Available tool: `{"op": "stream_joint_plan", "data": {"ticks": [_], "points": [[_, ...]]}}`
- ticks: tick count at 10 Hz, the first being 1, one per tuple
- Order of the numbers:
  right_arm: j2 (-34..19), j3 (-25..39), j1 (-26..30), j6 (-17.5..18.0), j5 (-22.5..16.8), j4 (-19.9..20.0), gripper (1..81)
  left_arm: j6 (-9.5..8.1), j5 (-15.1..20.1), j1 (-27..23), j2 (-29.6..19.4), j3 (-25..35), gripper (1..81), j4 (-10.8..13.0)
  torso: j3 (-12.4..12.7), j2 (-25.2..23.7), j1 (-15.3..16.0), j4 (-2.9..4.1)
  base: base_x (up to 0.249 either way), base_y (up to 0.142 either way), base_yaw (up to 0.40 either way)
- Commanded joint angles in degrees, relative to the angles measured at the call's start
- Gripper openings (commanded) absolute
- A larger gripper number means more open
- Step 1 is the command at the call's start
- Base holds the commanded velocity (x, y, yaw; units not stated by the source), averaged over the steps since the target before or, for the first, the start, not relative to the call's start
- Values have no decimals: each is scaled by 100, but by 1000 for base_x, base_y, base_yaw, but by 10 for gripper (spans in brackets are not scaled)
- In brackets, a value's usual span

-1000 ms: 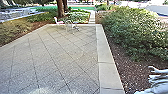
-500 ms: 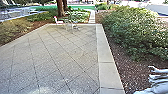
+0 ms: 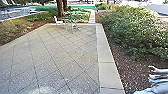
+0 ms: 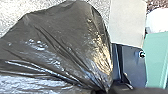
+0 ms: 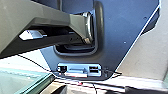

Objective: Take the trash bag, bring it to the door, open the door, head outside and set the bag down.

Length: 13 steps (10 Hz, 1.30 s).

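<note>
The dark, shiny trash bag (image 4: 62, 42) stretches across much of the left wrist view, its plastic drawn into a tight neck. At that neck is my left gripper (image 4: 101, 90), shut on the bag. Part of the grip is hidden by folds and shadow. At the lower right edge of the head view, a pale grey outdoor object shows above the mulch, away from the paving. No door is seen from here.
Outdoor paving (image 3: 55, 57) spreads ahead, with a pale concrete border (image 3: 106, 53) on its right. Beyond that lie mulch (image 3: 125, 67) and a large bush (image 3: 135, 32). A white chair (image 3: 58, 22) stands at the paving's far end, near tree trunks (image 3: 60, 8) and a narrow path (image 3: 92, 17).
</note>
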Motion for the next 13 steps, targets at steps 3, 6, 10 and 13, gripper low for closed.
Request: {"op": "stream_joint_plan", "data": {"ticks": [3,6,10,13], "points": [[47,62,-67,10,-343,0,811,1,1380,-1364,-243,-622,10,-387,0,0,0,0,0,0,0],[56,79,-103,18,-334,9,811,1,1784,-1943,-208,-1026,10,-466,0,4,2,0,0,0,0],[56,106,-111,18,-334,0,811,1,2408,-2744,-647,-1026,10,-712,-4,6,2,0,0,0,0],[56,114,-111,18,-334,9,811,1,2751,-3384,-1052,-1035,10,-861,-6,9,2,0,0,0,0]]}}
